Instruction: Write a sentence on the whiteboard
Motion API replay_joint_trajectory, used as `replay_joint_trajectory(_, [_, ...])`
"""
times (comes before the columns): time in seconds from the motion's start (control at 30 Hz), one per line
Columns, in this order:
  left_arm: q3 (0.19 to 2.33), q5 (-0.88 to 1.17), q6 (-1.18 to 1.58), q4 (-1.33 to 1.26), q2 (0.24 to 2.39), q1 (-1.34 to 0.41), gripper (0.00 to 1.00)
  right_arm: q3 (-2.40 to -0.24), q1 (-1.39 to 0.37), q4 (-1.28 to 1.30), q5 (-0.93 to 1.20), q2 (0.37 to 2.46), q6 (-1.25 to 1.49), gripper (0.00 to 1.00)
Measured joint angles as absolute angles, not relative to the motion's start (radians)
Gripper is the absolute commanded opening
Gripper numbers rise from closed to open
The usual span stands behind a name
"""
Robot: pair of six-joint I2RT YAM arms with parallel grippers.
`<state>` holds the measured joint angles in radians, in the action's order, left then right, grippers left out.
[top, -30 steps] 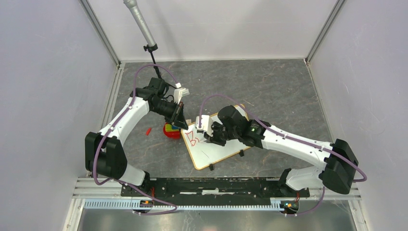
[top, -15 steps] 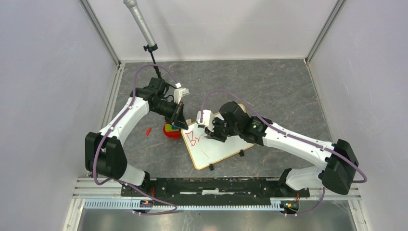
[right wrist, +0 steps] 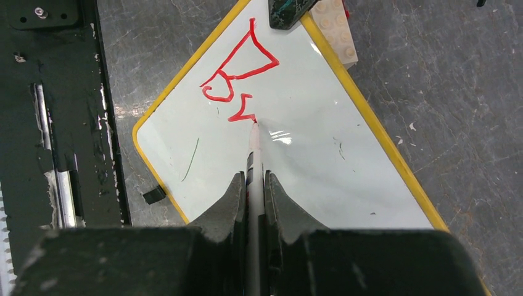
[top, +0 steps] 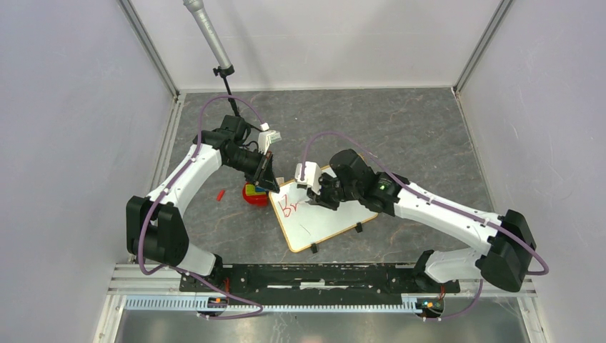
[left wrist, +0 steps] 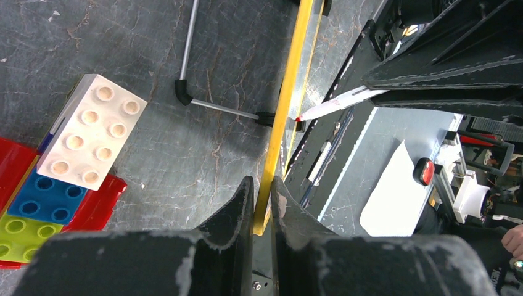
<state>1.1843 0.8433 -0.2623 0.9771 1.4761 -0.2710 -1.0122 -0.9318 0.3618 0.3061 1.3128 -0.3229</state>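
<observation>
The task is at an early part. On the whiteboard [right wrist: 321, 160] only the start of the sentence [right wrist: 237, 86] is there: a big red "B" and a small "r" beside it, near the board's corner on the left arm's side. The rest of the white surface is bare, except one thin greenish stroke and a few small specks, so most of the writing is left to do.

The right gripper [right wrist: 253, 182] is closed on a marker [right wrist: 253, 145], which sits betw. its two fingers and points forward. The red tip touches the board right at the end of the "r", so I judge this letter is being finished, or the next one is about to begin.

The left gripper [left wrist: 262, 185] is closed on the yellow frame of the board, w/ the edge betw. its fingers, i.e. it probably steadies the board.

The board stands propped up at a slant on the grey table [top: 429, 128], turned diagonal, approx. midway betw. both arms. Just beside its corner at the left gripper is a pile of toy bricks [left wrist: 86, 132].
</observation>
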Motion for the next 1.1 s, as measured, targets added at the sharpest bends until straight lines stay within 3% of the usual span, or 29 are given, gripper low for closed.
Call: replay_joint_trajectory(1.1, [1.184, 0.838, -0.263, 0.974, 1.473, -0.271, 0.02, -1.008, -0.927, 0.353, 0.269, 1.311, -0.31, 0.0])
